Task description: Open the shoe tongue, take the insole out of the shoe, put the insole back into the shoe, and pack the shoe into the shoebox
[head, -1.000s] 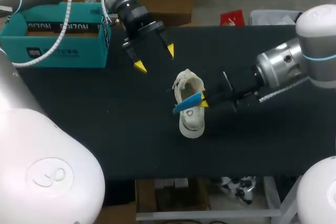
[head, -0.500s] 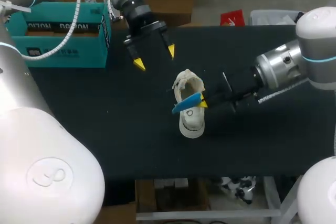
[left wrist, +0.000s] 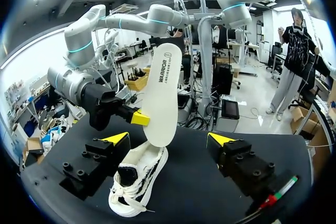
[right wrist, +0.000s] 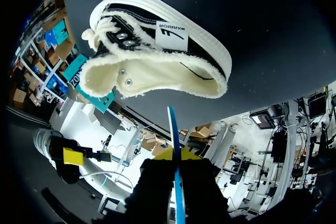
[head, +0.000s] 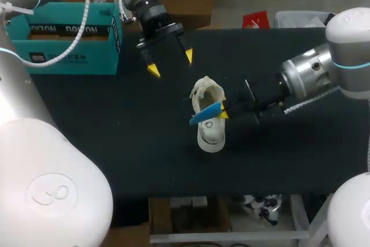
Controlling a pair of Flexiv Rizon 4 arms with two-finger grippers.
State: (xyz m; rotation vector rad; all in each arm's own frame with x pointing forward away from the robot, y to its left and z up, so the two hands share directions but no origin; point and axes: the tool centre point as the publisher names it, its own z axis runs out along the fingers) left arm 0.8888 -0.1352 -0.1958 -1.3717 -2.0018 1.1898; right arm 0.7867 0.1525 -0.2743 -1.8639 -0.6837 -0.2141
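A white canvas shoe (head: 209,126) stands on its sole mid-table, its mouth spread wide in the right wrist view (right wrist: 157,72). My right gripper (head: 223,111) is shut on the insole (head: 205,114), which is blue on one face and white on the other. It holds the insole (left wrist: 163,98) upright over the shoe (left wrist: 137,182), lower end at the mouth; whether they touch is unclear. From the right wrist, the insole (right wrist: 175,145) appears edge-on between the fingers (right wrist: 176,157). My left gripper (head: 170,63) hangs open behind the shoe, holding nothing, its tips (left wrist: 116,138) to either side of the insole ahead.
The teal shoebox (head: 63,39) sits open at the table's back left corner, left of my left gripper. Black tabletop (head: 115,143) lies bare in front of and to both sides of the shoe.
My left arm's wrist shifted slightly while its open gripper stayed almost in place. The right gripper, insole and shoe have not moved.
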